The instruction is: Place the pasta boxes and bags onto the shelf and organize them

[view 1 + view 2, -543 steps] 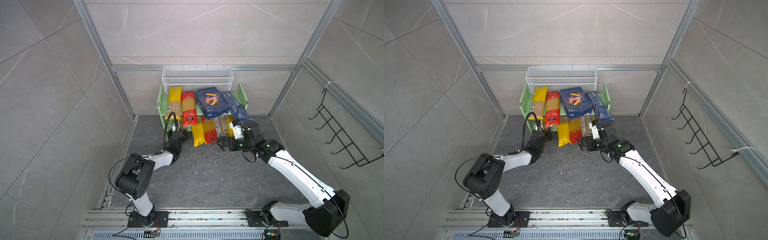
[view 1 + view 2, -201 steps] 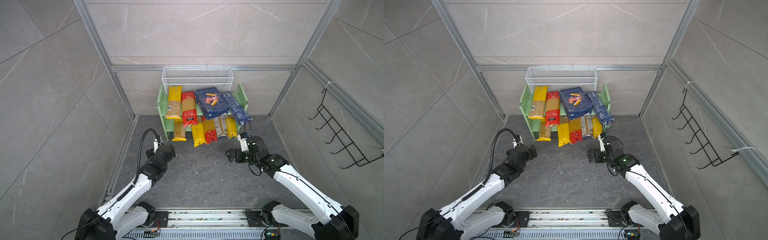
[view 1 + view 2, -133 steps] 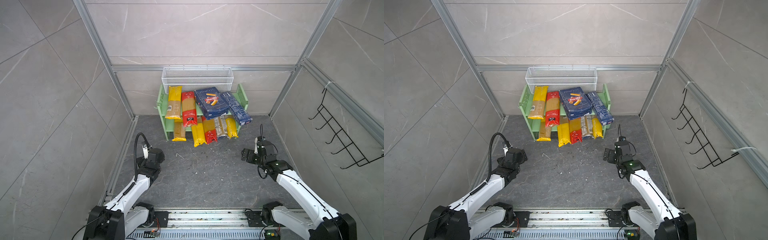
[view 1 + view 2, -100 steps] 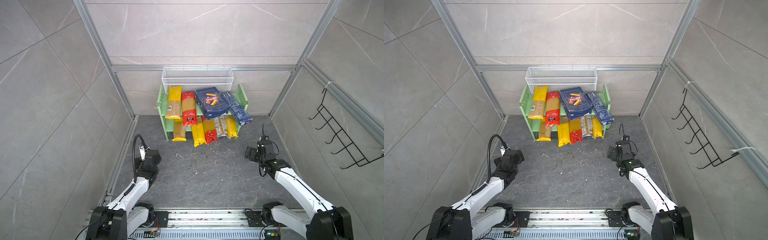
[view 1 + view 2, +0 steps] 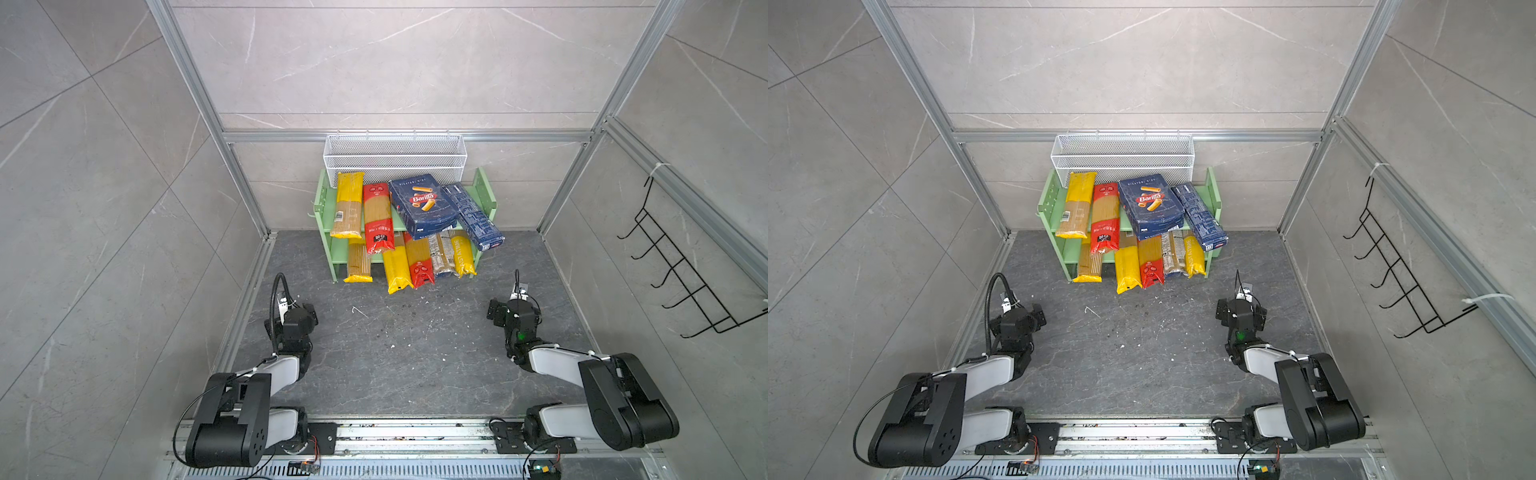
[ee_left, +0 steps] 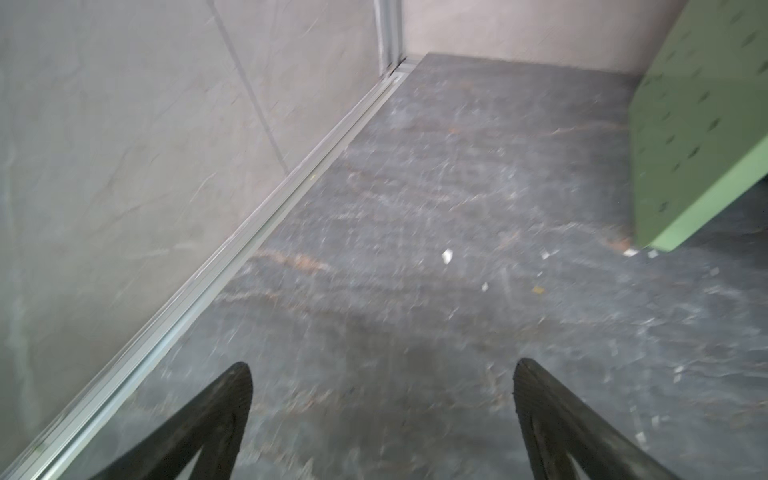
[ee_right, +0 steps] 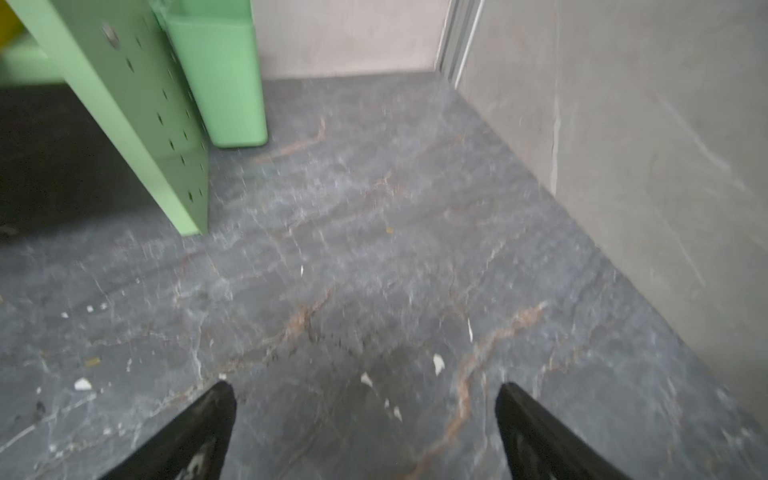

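Pasta bags (image 5: 397,266) and Barilla box (image 5: 426,205) lie on the shelf (image 5: 320,208), long axes pointing out of its front. Wide open and empty, left tool (image 6: 382,368) and right tool (image 7: 365,388) hang well short of the shelf. The skewed narrow box (image 5: 473,218) overhangs nearest the right tool.

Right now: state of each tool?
Left tool: open, holding nothing.
Right tool: open, holding nothing.

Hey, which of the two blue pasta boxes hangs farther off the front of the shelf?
The long narrow box at the right end, in both top views; the wide Barilla box beside it overhangs less.
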